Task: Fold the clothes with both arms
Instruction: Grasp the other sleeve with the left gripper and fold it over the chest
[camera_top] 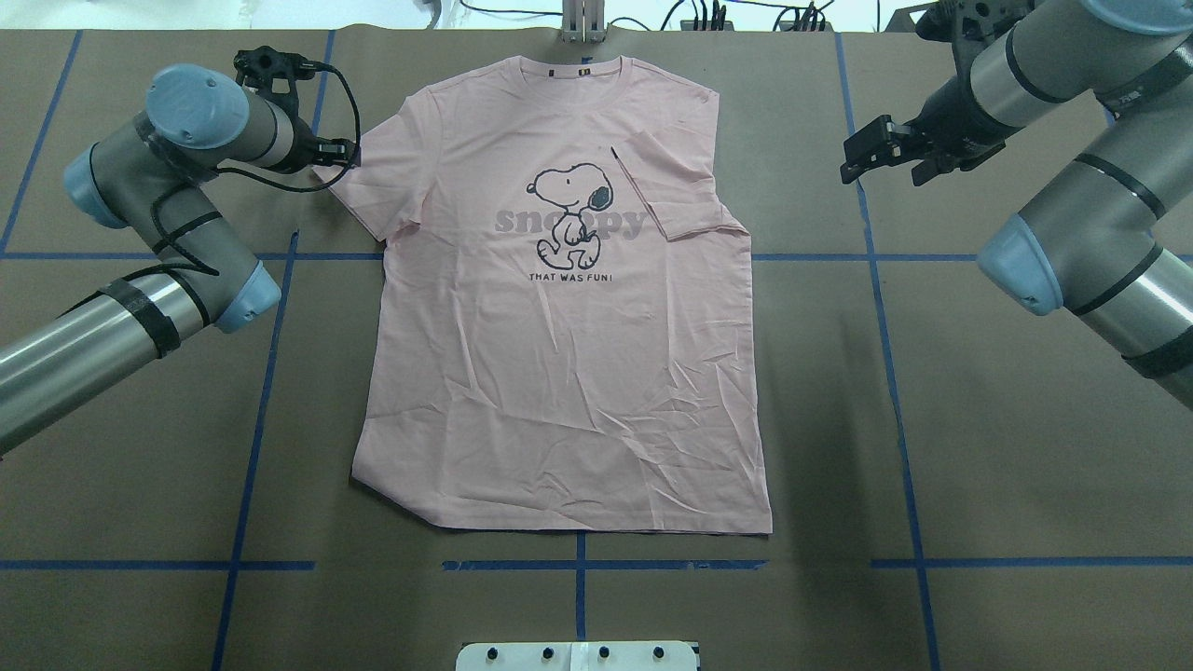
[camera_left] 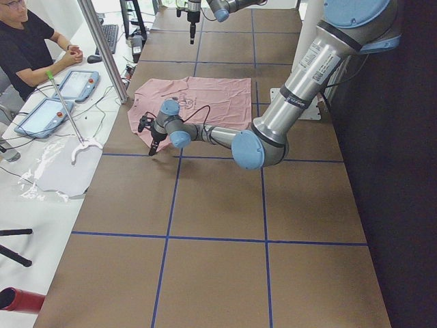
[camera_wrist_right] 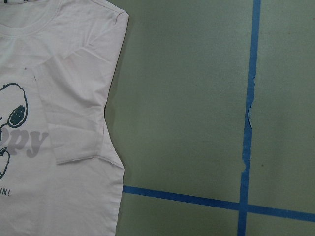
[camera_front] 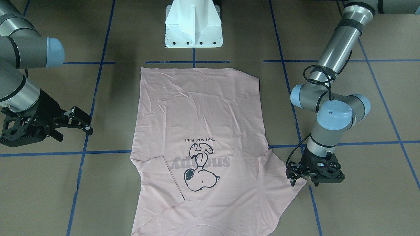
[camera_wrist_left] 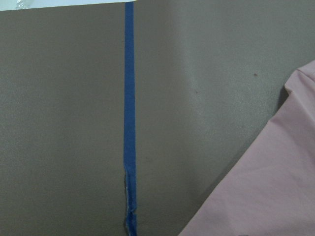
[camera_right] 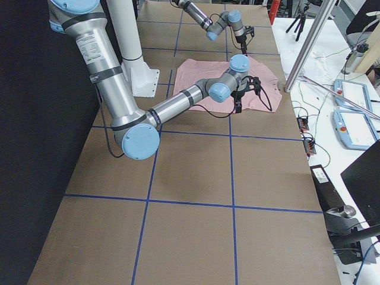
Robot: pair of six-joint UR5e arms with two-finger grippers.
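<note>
The pale pink T-shirt (camera_top: 559, 373) lies flat on the brown table, print side up, with its collar at the far edge. It also shows in the front-facing view (camera_front: 200, 108). One sleeve (camera_top: 676, 186) is folded in over the chest. The other sleeve (camera_top: 368, 177) lies spread out. My left gripper (camera_top: 335, 154) points down at this sleeve's tip, low over the table. In the front-facing view (camera_front: 305, 184) its fingers look open on either side of the tip. My right gripper (camera_top: 867, 157) is open and empty, held above bare table to the right of the shirt.
The white pedestal base (camera_front: 193, 26) stands at the near table edge behind the shirt's hem. Blue tape lines (camera_top: 885, 326) mark a grid on the table. An operator (camera_left: 27, 48) sits with tablets beyond the far edge, next to a metal pole (camera_left: 102, 48).
</note>
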